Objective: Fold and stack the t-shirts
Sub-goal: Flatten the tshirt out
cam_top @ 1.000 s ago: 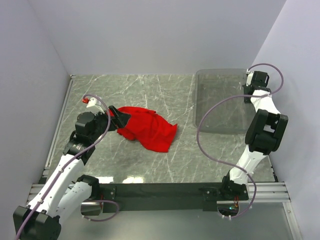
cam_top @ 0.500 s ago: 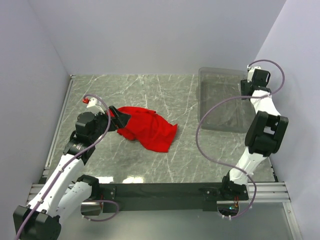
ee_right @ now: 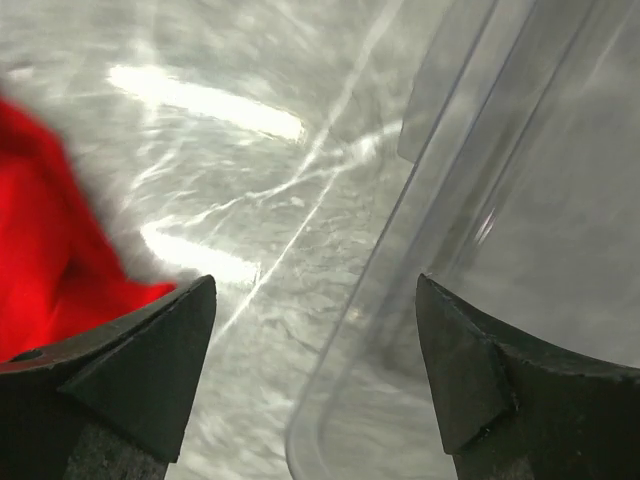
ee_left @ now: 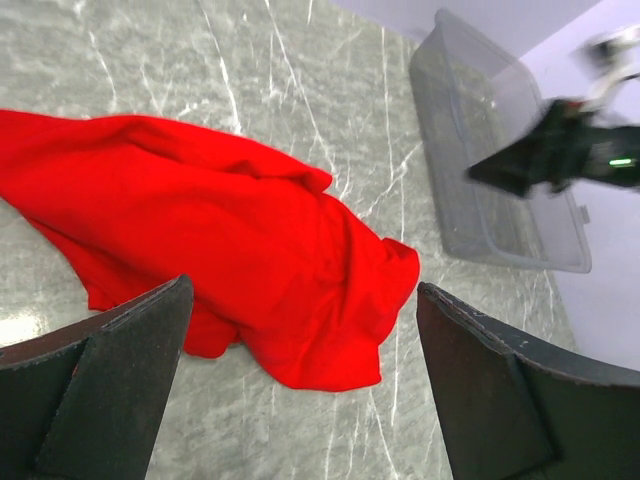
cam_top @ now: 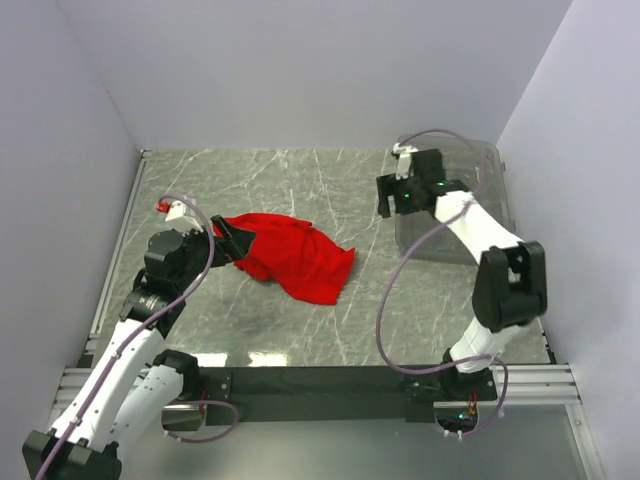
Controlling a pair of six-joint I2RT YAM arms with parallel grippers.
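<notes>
The red t-shirt lies crumpled on the marble table, left of centre. My left gripper hovers at its left edge, open, with nothing between the fingers. In the left wrist view the t-shirt spreads out under and ahead of the open left gripper. My right gripper is open above the left side of the clear bin. In the right wrist view the open right gripper straddles the bin's rim, holding nothing, and a corner of the t-shirt shows at the left.
The clear plastic bin stands at the back right of the table, close to the right wall. Walls close in the left, back and right sides. The right arm reaches across over the bin.
My right gripper opened and swung left from the bin's far right corner to its left side. The bin shifted slightly to the right. The left arm and t-shirt stayed put.
</notes>
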